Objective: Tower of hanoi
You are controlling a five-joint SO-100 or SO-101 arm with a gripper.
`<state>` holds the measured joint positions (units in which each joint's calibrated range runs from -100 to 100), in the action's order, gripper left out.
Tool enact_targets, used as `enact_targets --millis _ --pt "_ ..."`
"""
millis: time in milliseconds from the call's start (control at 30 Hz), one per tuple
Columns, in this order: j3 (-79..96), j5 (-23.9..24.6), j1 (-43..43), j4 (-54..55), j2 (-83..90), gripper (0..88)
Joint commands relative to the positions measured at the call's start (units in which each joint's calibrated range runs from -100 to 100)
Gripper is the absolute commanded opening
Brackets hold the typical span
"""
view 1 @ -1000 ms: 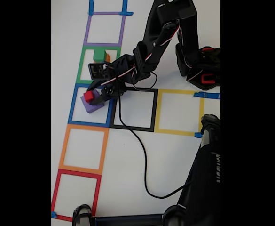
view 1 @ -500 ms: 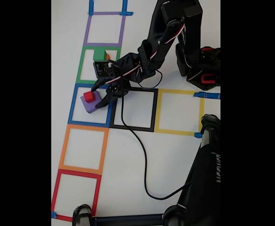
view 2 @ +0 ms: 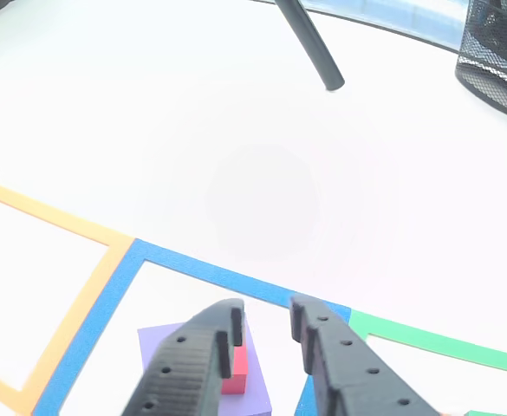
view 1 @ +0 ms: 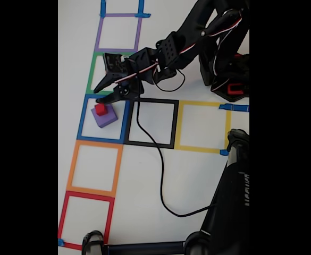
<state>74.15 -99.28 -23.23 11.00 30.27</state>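
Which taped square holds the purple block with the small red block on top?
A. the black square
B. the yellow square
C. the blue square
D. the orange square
C: in the fixed view the purple block, with the red block resting on it, sits inside the blue square.

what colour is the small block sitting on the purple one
Red. The small block on the purple block shows best in the fixed view.

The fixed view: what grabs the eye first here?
A chain of coloured tape squares on a white table. In the blue square, a small red cube sits on a bigger purple block. The black arm's end effector hovers open just above them.
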Motion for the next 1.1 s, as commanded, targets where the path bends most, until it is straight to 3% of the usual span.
enact_targets --millis 0,300,500,667,867,1067 --pt "-5.1 -0.7 1.8 -17.0 13.7 0.1" --pt "-25.4 -0.7 14.3 -60.6 29.0 0.1" --pt "-43.7 -0.7 25.0 -80.8 27.6 0.1" --pt "-60.1 -0.7 28.9 -95.0 24.1 0.1" --pt "-72.2 -0.7 31.2 -104.6 20.1 0.9" --pt "-61.1 -0.7 34.8 -97.4 21.6 9.6"
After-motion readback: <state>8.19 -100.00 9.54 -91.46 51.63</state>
